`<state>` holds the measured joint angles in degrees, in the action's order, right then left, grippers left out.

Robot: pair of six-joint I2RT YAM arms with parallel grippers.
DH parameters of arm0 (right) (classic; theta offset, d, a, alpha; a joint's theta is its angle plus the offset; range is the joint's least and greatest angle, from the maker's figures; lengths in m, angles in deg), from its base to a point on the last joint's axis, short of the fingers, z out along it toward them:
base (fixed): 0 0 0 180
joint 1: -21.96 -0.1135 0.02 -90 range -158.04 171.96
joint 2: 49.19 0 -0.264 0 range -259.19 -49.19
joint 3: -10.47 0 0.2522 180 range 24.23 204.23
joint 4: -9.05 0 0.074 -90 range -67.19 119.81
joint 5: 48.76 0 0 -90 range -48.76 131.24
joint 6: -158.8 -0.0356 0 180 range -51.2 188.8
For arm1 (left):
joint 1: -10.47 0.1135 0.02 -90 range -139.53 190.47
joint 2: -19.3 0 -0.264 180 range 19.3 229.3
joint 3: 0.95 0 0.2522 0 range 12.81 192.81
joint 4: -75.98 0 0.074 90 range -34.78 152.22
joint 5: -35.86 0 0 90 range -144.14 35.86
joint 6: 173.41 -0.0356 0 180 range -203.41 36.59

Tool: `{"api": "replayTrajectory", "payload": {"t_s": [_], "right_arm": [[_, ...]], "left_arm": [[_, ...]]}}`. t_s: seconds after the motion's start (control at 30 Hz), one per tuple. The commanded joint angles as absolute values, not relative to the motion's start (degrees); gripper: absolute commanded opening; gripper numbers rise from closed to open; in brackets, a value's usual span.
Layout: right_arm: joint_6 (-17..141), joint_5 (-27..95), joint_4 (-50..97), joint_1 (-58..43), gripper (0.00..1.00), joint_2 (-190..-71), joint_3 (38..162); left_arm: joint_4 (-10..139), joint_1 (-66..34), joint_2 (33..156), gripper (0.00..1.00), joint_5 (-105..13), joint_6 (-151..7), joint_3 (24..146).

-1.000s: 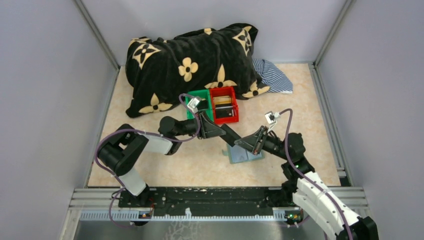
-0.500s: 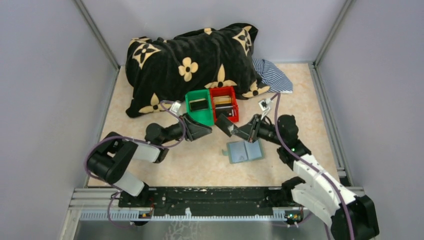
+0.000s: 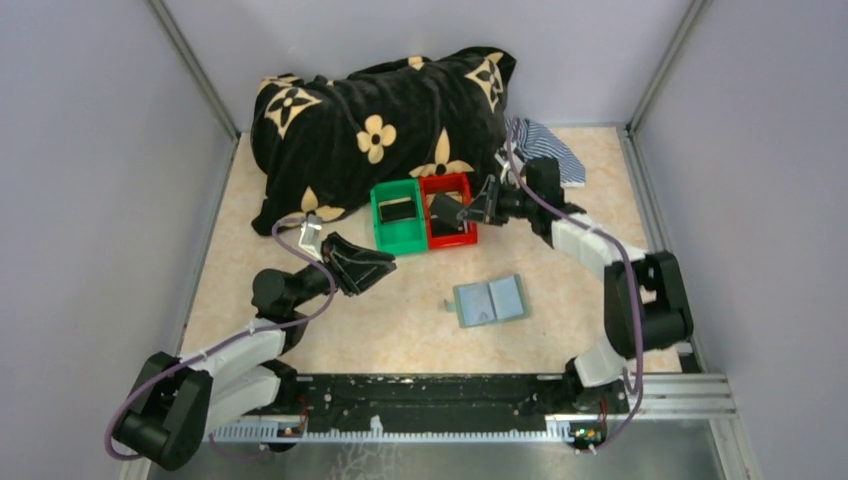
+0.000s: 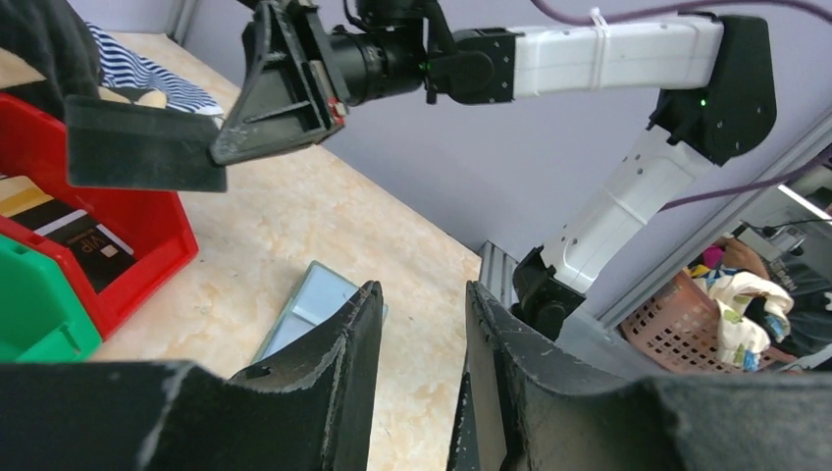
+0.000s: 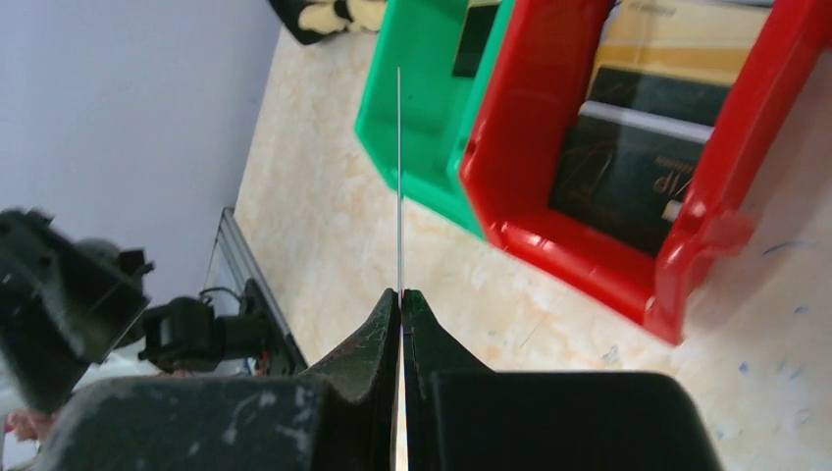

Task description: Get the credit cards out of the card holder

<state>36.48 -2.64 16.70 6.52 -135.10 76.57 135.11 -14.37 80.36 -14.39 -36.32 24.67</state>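
Card holder (image 3: pixel 489 301) lies open flat, two panels up, lower centre of the overhead view on the table (image 3: pixel 420 325), well apart from both grippers; pockets too small to read there; in the left wrist view only a pale corner (image 4: pixel 309 304) shows, the rest cut off by the near finger.

Right gripper (image 3: pixel 468 211) is clamped on one dark card (image 3: pixel 445 208) that sits over the red bin (image 3: pixel 471 222) in the overhead view; how high above it, cannot tell; right wrist view shows that card (image 5: pixel 399 177) edge-on, just a thin line pinched between closed fingertips (image 5: pixel 385 314); its face is unreadable in every view.

Left gripper (image 3: pixel 378 266) is at left of centre, fingers apart, nothing between them (image 4: pixel 422 294); that arm runs down toward the bottom-left corner.

Counts:
- two bins, green bin (image 3: pixel 382 232) and red one touching side by side
- green holds one dark card (image 3: pixel 398 210)
- red holds one tan-gold card (image 5: pixel 677 29) and at least two dark ones (image 5: pixel 628 177), overlapping, so total unsure
- one card holder

Black flowered blanket (image 3: pixel 380 120) fills the upper centre; striped cloth (image 3: pixel 555 155) is beside it, partly hidden behind the right arm.
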Motion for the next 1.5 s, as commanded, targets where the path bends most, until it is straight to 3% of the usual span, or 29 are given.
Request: {"api": "replayTrajectory", "payload": {"t_s": [0.0,0.33,0.97,1.47], "right_arm": [[41.63,-0.84,21.28,7.03,0.00,-141.47,86.60],[51.73,4.29,35.78,7.11,0.00,-153.98,100.41],[55.77,2.78,41.01,6.89,0.00,-164.05,109.79],[62.18,8.01,56.98,3.26,0.00,-173.04,126.79]], "left_arm": [[124.74,-13.97,75.38,0.43,-16.42,-41.29,23.67],[124.29,-13.99,73.67,0.42,-15.94,-41.24,21.91],[127.09,-13.87,76.26,0.42,-14.76,-40.87,21.64],[123.02,-13.44,73.65,0.42,-14.45,-42.57,22.11]]}}
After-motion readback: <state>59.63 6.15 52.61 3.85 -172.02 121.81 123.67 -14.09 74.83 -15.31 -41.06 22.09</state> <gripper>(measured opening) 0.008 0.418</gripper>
